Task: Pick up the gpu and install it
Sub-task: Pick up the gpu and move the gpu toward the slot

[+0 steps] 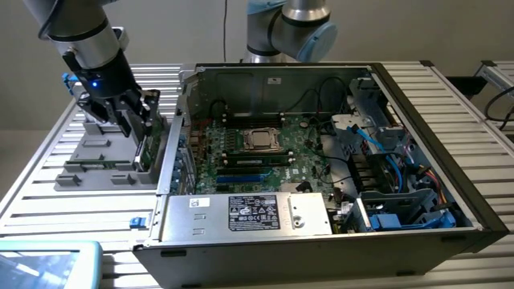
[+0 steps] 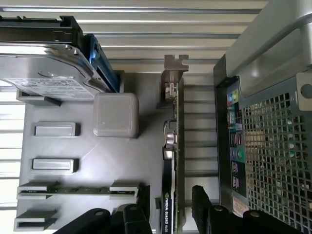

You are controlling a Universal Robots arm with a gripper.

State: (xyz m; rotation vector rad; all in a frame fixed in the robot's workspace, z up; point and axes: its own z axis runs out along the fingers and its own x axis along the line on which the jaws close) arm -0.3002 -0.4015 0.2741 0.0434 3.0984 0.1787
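The gpu (image 2: 173, 146) stands on its edge in a slot of the grey fixture tray (image 2: 141, 161), its silver end bracket (image 2: 175, 63) at the far end and a dark face with a label toward one side. My gripper (image 2: 171, 207) is open and straddles the card: one black finger (image 2: 144, 200) and the other finger (image 2: 201, 200) stand on either side with a gap to each face. In the exterior view the gripper (image 1: 136, 123) hangs over the gpu (image 1: 148, 147) on the tray (image 1: 88, 162), just beside the computer case's outer wall.
The open computer case (image 1: 418, 150) holds the green motherboard (image 1: 241, 150) and a power supply (image 1: 249, 214). On the tray are a grey hard drive (image 2: 44, 63), a RAM stick (image 2: 73, 190) and a grey block (image 2: 115, 114). The case's perforated wall (image 2: 273, 141) stands close beside the card.
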